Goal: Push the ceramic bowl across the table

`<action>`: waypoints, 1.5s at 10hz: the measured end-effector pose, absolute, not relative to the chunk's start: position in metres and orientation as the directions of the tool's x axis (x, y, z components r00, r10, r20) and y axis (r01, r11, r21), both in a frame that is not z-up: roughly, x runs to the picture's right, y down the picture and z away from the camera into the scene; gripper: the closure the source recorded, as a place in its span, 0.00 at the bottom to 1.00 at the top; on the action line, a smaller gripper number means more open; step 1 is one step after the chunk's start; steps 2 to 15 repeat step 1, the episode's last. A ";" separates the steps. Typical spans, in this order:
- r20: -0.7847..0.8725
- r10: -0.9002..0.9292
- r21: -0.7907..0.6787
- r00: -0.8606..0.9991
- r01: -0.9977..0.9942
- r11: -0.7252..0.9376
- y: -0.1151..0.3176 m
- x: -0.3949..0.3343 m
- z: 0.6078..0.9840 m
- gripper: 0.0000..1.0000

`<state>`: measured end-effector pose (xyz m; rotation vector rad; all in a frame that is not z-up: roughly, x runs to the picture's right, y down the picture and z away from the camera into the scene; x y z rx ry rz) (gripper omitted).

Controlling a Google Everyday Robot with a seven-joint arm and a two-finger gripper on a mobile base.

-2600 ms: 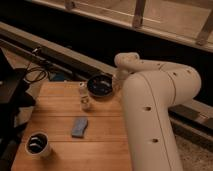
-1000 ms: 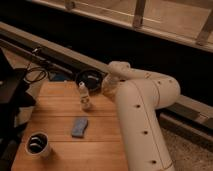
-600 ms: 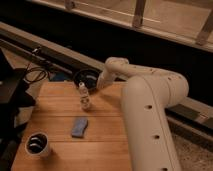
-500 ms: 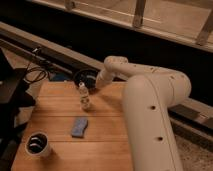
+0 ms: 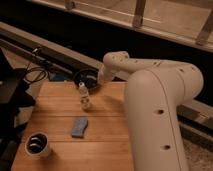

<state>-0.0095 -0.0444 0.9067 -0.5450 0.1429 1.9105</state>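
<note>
Reaching: the end effector (image 5: pixel 100 80) sat at the ceramic bowl's right rim
Grip: cannot tell
Ceramic bowl (image 5: pixel 85 79): at the bench's (image 5: pixel 107 135) far edge
Small bottle (image 5: pixel 84 96): upright, just before the bowl
Blue sponge (image 5: pixel 79 127): mid-bench
White cup (image 5: pixel 38 144): near-left corner

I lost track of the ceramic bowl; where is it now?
In the camera view the ceramic bowl sits at the table's far edge, just behind the small white bottle, with the gripper at its right side.
</note>
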 end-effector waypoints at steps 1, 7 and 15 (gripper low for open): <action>-0.439 0.848 -0.157 -0.297 -0.904 -0.398 -0.045 -0.008 0.905 0.66; -0.439 0.848 -0.157 -0.297 -0.904 -0.398 -0.045 -0.008 0.905 0.66; -0.439 0.848 -0.157 -0.297 -0.904 -0.398 -0.045 -0.008 0.905 0.66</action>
